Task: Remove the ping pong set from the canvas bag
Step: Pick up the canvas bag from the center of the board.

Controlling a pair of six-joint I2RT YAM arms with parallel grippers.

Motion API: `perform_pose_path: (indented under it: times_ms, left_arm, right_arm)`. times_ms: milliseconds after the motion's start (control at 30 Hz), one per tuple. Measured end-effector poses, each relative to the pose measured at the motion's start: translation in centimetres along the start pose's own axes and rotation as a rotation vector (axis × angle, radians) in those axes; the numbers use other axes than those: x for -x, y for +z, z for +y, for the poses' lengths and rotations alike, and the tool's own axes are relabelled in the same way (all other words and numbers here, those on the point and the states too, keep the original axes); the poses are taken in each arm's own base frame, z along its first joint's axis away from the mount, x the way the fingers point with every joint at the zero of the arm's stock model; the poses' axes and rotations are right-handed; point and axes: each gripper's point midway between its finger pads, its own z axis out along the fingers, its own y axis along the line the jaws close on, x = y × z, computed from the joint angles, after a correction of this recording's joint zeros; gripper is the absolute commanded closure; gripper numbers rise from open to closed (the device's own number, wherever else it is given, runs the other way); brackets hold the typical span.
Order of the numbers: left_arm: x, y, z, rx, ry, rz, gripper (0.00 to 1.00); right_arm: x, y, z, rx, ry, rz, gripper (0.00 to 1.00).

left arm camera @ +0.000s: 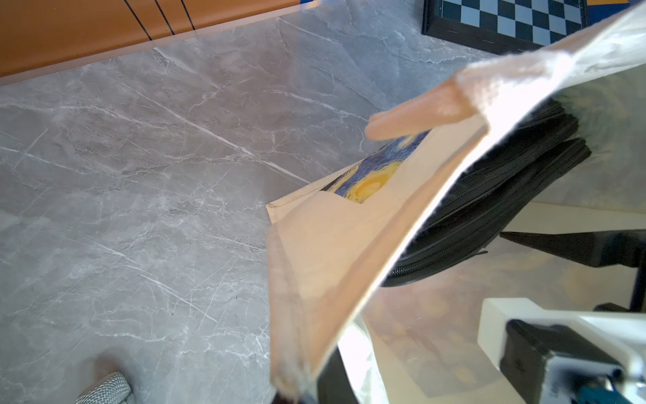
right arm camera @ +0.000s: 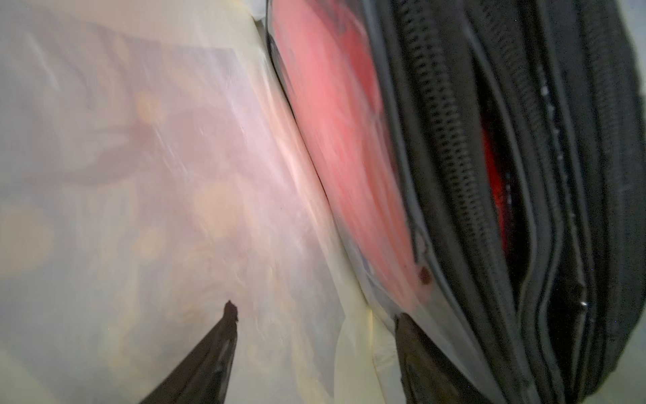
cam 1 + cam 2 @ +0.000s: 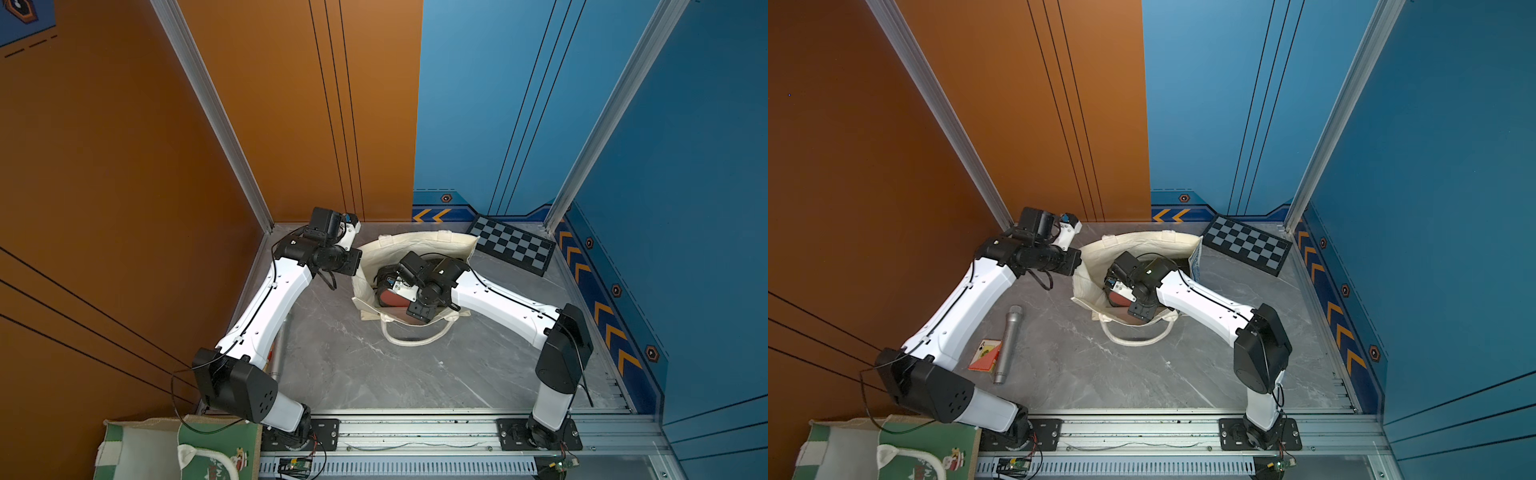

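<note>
The cream canvas bag (image 3: 419,243) stands open at the back of the table, and its blue-and-yellow print (image 1: 377,175) shows in the left wrist view. Inside it lies the ping pong set (image 2: 342,140), a black zippered case (image 1: 489,210) with a red paddle behind a clear window (image 3: 390,297). My left gripper (image 1: 300,393) is shut on the bag's left rim (image 3: 360,266). My right gripper (image 2: 314,318) is down inside the bag and open. One of its fingers (image 2: 409,335) rests against the set's clear side and the other finger (image 2: 223,328) is near the bag's inner wall.
A chessboard (image 3: 513,245) lies flat at the back right corner. A grey microphone (image 3: 1008,343) and a playing-card box (image 3: 985,355) lie on the marble table by my left arm. A green-and-white tote (image 3: 178,449) sits off the front left edge. One bag handle (image 3: 415,336) loops forward.
</note>
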Motion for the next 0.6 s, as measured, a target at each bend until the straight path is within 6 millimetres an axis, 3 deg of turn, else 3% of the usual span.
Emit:
perform_pose_path:
  times_ms: [200,400,600]
  left_arm:
    - [-0.4,-0.2,-0.2,-0.002,0.009,-0.033,1.0]
    - [-0.6,-0.3,-0.2,-0.003,0.012,-0.05,1.0]
    - [-0.4,-0.2,-0.7,-0.011,0.022,-0.058,1.0]
  right_arm:
    - [1.9,-1.5,-4.4,-0.163,0.072,-0.105,0.26]
    - [5.4,-3.2,-9.6,-0.271,0.16,-0.219,0.27]
    - [6.7,-2.9,-12.0,-0.281,0.204,-0.25,0.27]
